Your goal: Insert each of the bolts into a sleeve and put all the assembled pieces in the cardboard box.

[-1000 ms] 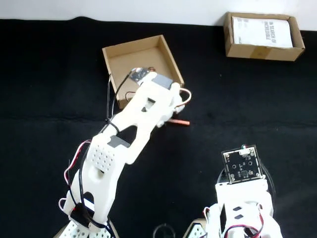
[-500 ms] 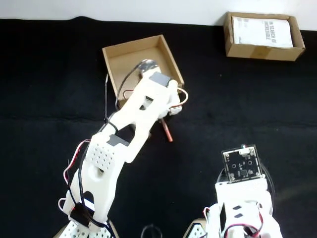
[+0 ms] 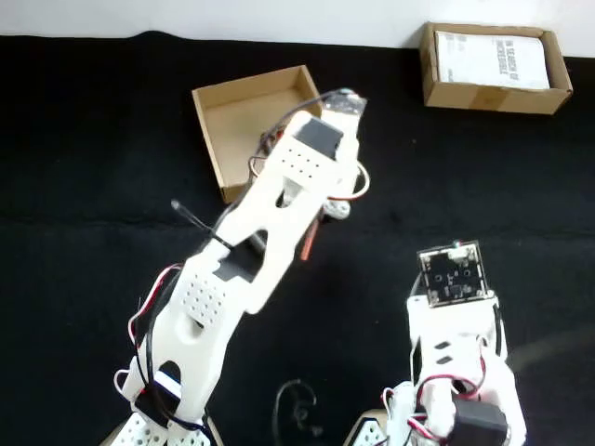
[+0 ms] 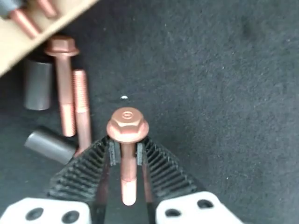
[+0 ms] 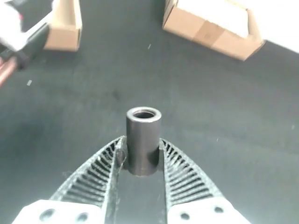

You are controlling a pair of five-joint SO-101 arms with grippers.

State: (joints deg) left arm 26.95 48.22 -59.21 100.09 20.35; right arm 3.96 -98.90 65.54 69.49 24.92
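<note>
My left gripper is shut on a copper bolt, its hex head out past the fingertips. In the high view the bolt hangs under the left arm, just in front of the open cardboard box. On the mat by the box wall lie two loose bolts and two dark sleeves. More copper pieces lie inside the box. My right gripper is shut on an upright dark sleeve, bore facing up, at the table's near right.
A second cardboard box holding a printed sheet stands at the far right, also seen as a box ahead of the right gripper. Black cloth covers the table. A cable loop lies near the front edge between the arm bases.
The left arm has risen, lifting the bolt, which turned from lying sideways to pointing down. The right arm shifted slightly.
</note>
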